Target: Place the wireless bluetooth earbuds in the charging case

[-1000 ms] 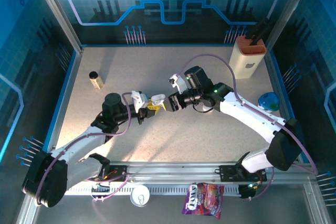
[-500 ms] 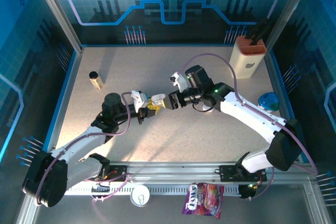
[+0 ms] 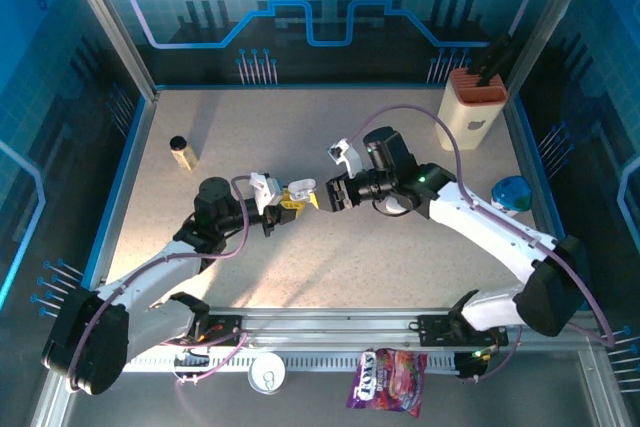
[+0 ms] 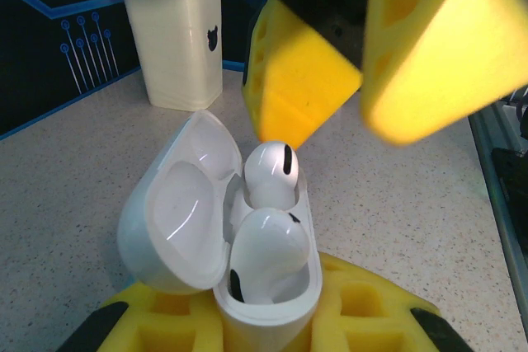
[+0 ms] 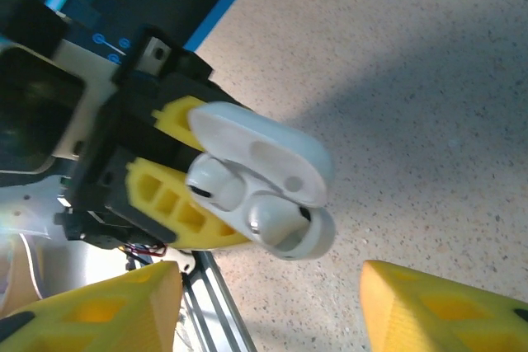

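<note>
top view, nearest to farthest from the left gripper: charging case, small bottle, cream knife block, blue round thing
1. charging case, held in the left gripper, table middle.
2. small bottle, back left.
3. cream knife block, back right, and blue round thing, right edge: too close to call.

Mid-table: case (image 4: 177,204) up off the table (image 3: 300,277), clamped between the left gripper's (image 3: 290,199) fingers. Two earbuds (image 4: 264,257) in the case, one behind the other. Right gripper (image 3: 322,194) just right of the case, fingers spread, not touching it. Block (image 3: 472,107) far right corner. Bottle (image 3: 181,152) far left, well apart from the arms. Round thing (image 3: 512,193) at the right edge. Bag (image 3: 388,380) and can (image 3: 267,375) off the table, nearer than the rail, bag right of can.
</note>
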Available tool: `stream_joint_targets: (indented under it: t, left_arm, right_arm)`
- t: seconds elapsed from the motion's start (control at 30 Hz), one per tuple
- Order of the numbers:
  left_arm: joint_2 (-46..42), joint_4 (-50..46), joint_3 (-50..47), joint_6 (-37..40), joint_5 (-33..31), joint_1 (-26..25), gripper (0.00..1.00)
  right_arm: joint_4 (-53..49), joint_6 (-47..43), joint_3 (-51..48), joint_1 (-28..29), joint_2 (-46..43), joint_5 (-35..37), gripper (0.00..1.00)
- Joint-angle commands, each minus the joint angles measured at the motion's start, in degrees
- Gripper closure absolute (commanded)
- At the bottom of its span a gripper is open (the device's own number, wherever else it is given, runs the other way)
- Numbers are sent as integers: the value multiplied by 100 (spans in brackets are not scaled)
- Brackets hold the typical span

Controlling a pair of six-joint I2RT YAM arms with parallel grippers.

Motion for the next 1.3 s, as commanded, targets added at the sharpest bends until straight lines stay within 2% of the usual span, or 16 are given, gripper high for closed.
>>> stream_joint_targets:
  t: [0.0,0.1,0.33,0.53,0.7,0.93,1.1,1.2,1.27]
  left_arm:
    - [11,268,-23,287,81,36,99]
    - [12,292,-57,498,82,34,99]
    - [-14,249,-153,869,77,25,99]
    - [-55,205,-174,853,21,14,99]
    - [-16,179,-115,536,-64,18,99]
    - [41,188,-26,254,-93,18,99]
    - [26,158,22,34,-163,27,99]
    - [25,117,49,-90,-16,27,99]
    - [20,22,122,-338,324,29,98]
  right_arm:
    - [194,-107,108,-79,-181,4,38]
    - [-52,-49,391,-98,41,275,39]
    - [-404,47,1025,-88,736,392,55]
    - [-659,18,1413,-71,1164,-71,65]
    - [-496,-43,1184,-71,1036,-520,72]
    - [-427,-142,871,-79,749,-814,76]
    - [-437,-215,791,-94,641,-874,76]
    - [-219,-302,642,-101,452,-621,59]
    - [70,-410,422,-97,245,-326,50]
